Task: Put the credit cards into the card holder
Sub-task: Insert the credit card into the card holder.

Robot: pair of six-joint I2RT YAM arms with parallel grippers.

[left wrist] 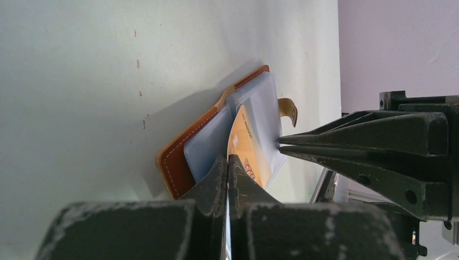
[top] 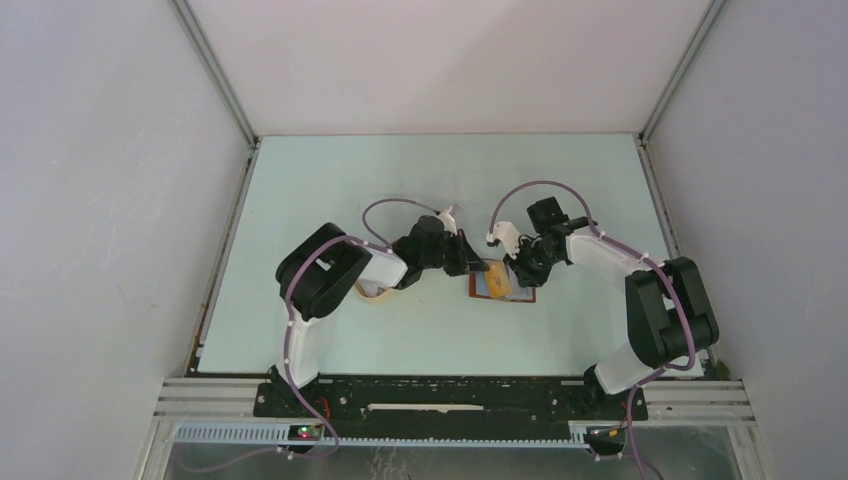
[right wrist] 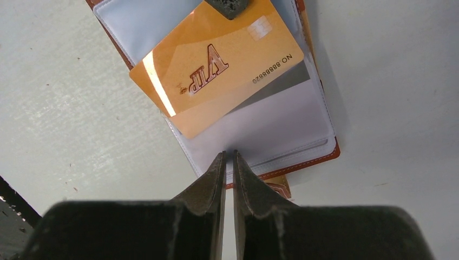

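We see the card holder [right wrist: 281,130] lying open on the table [top: 400,340], with an orange card [right wrist: 216,70] slanted and partly tucked under its clear sleeve. The left gripper [left wrist: 228,162] is clamped on that card. The right gripper [right wrist: 228,160] has its jaws together at the sleeve's edge. Only the right wrist view shows the card's VIP print in full, and both wrist views show the curled strap [left wrist: 288,108].

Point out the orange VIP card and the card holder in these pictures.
orange VIP card [right wrist: 216,76]: right wrist view, middle of its printed face.
card holder [left wrist: 172,162]: left wrist view, brown leather cover edge.
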